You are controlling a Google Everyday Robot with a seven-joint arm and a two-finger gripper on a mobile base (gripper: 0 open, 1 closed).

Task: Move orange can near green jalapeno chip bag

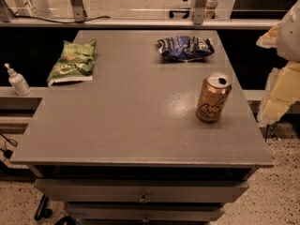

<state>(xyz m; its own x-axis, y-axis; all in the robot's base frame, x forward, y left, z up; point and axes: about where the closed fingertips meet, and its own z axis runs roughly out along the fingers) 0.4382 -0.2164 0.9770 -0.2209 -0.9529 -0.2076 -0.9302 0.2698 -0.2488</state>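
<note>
The orange can [213,98] stands upright on the right side of the grey table [131,121], near its front right part. The green jalapeno chip bag [72,62] lies flat at the table's far left. My gripper [281,69] shows as pale yellow and white shapes at the right edge of the view, right of the can and apart from it, holding nothing that I can see.
A dark blue chip bag [185,48] lies at the table's far right. A small white bottle [18,81] stands on a ledge left of the table. Drawers [140,193] sit under the table's front edge. A rail runs behind the table.
</note>
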